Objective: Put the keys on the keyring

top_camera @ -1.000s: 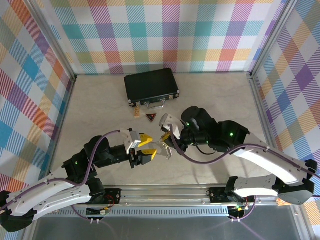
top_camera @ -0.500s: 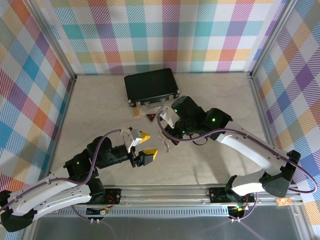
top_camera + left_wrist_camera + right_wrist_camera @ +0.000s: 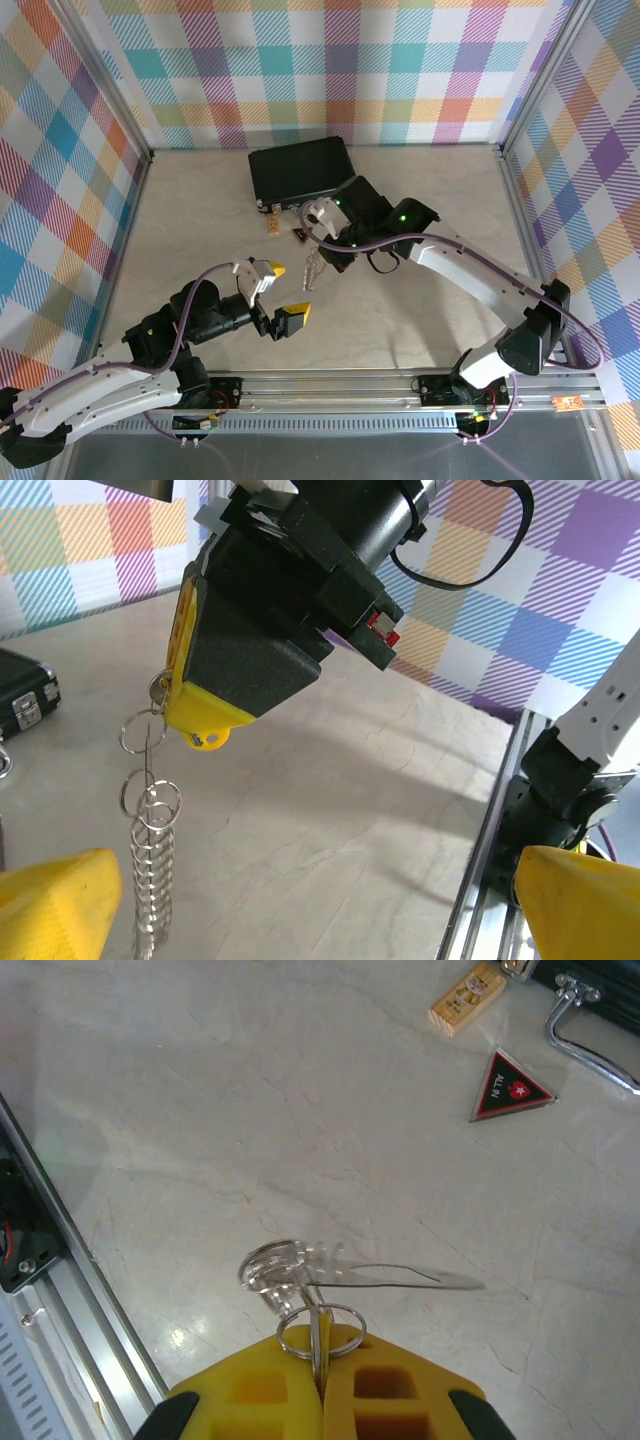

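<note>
My right gripper was clamped on the dangling keyring, left gripper spread empty; whether the key was threaded, I couldn't tell.

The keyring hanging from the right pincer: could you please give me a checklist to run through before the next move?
1. Right pincer shut on the keyring: ok.
2. Keyring hanging down below that pincer: ok.
3. Left pincer open, ready to take something: ok.
4. Key threaded on the keyring: cannot tell.
5. Black case and triangular tag lying apart from the keyring: ok.
</note>
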Controlling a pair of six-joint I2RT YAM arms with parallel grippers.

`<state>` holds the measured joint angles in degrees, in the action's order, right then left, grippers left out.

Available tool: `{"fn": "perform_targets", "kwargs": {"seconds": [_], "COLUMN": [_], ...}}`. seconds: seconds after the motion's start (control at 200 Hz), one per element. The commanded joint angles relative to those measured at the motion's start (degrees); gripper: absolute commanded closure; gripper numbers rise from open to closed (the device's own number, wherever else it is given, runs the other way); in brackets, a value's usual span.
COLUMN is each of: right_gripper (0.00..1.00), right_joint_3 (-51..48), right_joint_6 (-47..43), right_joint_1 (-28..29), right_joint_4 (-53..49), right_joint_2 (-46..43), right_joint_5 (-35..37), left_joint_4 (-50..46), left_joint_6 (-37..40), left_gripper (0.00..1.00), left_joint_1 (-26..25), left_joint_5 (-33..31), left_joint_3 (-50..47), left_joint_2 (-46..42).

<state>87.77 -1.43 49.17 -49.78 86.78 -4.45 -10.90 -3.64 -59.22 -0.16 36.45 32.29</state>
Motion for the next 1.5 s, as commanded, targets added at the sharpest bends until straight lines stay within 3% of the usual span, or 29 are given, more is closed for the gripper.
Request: {"fn": "perform_targets", "kwargs": {"seconds": [0.0, 0.285, 1.1, 1.495], "right_gripper": [1.00, 1.00, 1.00, 1.00], "right_joint_3": [1.7, 2.3, 10.8, 10.4], "right_joint_6": [1.6, 1.8, 1.8, 1.6], "right_joint_1": [-0.7, -3.1, -8.2, -10.1], "right_joint_4": [1.5, 3.3, 4.9, 4.5], "right_joint_2": [0.9, 5.0, 16.5, 18.2], "right_joint_5": [-1.6, -3.5, -8.9, -9.9], "left_joint_4": [-0.3, 2.0, 4.8, 6.0], "left_joint_6": [-1.2, -2.1, -3.0, -2.9], "left_gripper": [0.00, 0.00, 0.00, 0.00], "left_joint_1": [-0.2, -0.2, -0.2, -0.2], "left_joint_5": [-2.5, -5.3, -5.6, -5.6], "left_joint_3": [-1.3, -4.7, -6.4, -6.4], "left_joint_2": [-0.4, -2.6, -3.3, -2.2]}}
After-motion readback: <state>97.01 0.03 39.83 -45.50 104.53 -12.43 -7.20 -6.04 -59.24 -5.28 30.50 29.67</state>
